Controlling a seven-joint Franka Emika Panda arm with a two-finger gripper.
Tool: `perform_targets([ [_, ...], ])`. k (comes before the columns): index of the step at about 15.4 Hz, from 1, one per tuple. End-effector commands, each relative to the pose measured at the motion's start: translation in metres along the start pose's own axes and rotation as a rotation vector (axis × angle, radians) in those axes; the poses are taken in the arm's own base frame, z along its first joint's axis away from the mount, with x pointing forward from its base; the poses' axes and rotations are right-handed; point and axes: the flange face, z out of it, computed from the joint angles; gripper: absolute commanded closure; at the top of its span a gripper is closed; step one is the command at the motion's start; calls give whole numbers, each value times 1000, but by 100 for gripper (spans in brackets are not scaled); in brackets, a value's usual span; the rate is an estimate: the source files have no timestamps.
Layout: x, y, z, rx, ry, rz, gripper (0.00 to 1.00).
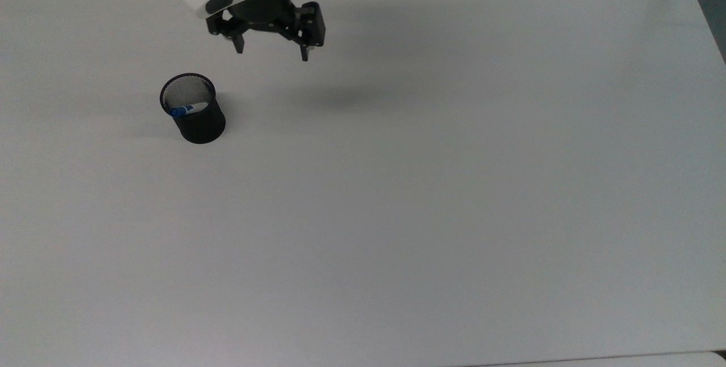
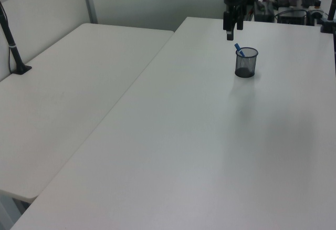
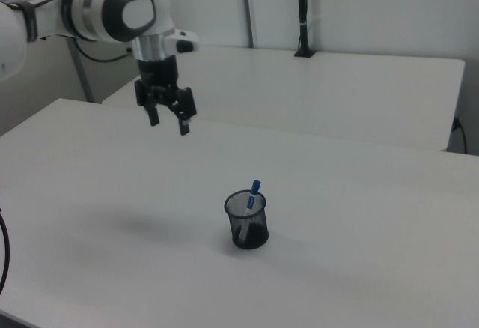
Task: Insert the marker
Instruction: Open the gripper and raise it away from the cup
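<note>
while my gripper (image 1: 271, 49) hangs above the white table (image 1: 431, 185), i see its two black fingers spread wide apart with nothing between them. in the right view the gripper (image 3: 168, 123) sits well up and off to the right view's left of the cup, clear of it. in the left view the gripper (image 2: 231, 32) is on the cup's near side.

the marker (image 1: 187, 110) stands inside the black mesh cup (image 1: 194, 110), leaning against the rim, its blue cap end poking up above the edge. the right view shows the marker (image 3: 253, 195) tilted, cap uppermost, in the cup (image 3: 247, 222). the left view shows the same, marker (image 2: 239, 50) in cup (image 2: 246, 62).

the cup stands upright on the table, near the top view's left. a soft shadow lies on the surface below the gripper.

beyond, a second white table (image 2: 68, 93) butts alongside in the left view. a black clamp post (image 3: 302, 13) rises from it. pale partition walls (image 3: 359, 6) close the room behind.
</note>
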Motion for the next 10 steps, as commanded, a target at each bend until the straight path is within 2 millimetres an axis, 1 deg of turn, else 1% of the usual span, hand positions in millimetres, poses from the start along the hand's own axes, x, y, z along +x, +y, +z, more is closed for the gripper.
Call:
perform_targets([
  [1, -15, -21, -10, -11, -6, 104, 0],
  [3, -14, -17, -11, -10, -2, 112, 0],
  [5, -15, -12, -16, -7, 11, 120, 0],
  [10, -15, -9, -16, -5, 9, 90, 0],
])
